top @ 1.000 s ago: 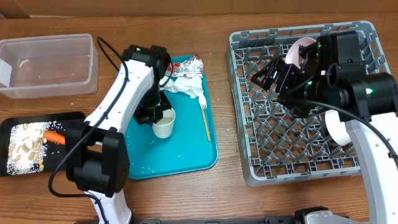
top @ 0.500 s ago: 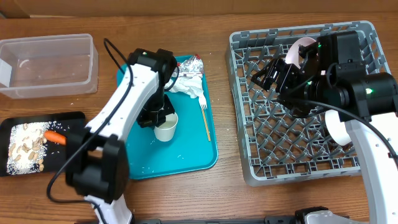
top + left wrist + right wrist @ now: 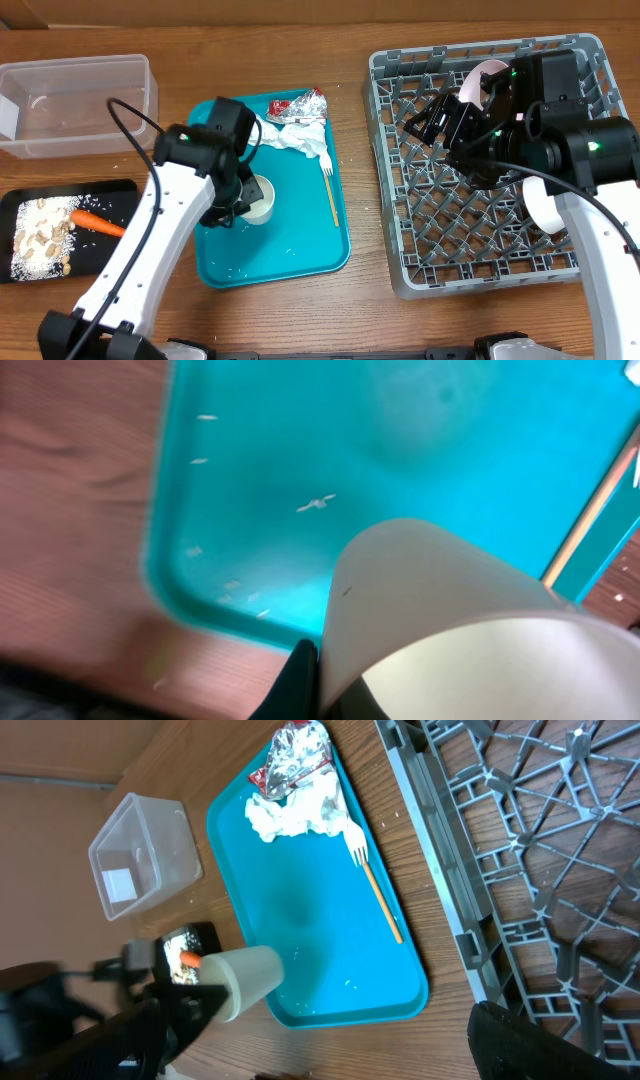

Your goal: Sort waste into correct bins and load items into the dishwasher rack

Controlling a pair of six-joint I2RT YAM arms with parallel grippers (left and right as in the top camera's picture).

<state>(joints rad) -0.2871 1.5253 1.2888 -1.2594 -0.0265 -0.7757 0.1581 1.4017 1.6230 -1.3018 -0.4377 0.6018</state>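
Observation:
My left gripper (image 3: pixel 243 203) is shut on the rim of the white cup (image 3: pixel 263 198), holding it over the teal tray (image 3: pixel 290 255). In the left wrist view the cup (image 3: pixel 450 600) fills the lower right, with one dark finger (image 3: pixel 300 682) pressed against its wall. The right wrist view shows the cup (image 3: pixel 252 978) upright above the tray's near corner. A crumpled napkin (image 3: pixel 303 140), a foil wrapper (image 3: pixel 300 106) and the fork (image 3: pixel 330 188) lie on the tray. My right gripper (image 3: pixel 428 118) hangs open over the dishwasher rack (image 3: pixel 400 282).
The clear tub (image 3: pixel 75 105) stands at the back left. The black tray (image 3: pixel 110 190) in front of it holds the carrot (image 3: pixel 95 222) and beige food bits (image 3: pixel 40 235). White dishes (image 3: pixel 543 212) stand in the rack, partly hidden by the right arm.
The left arm has swung to the left and toward the table's front, still gripping the cup, which stays over the tray's middle. The right arm has not moved.

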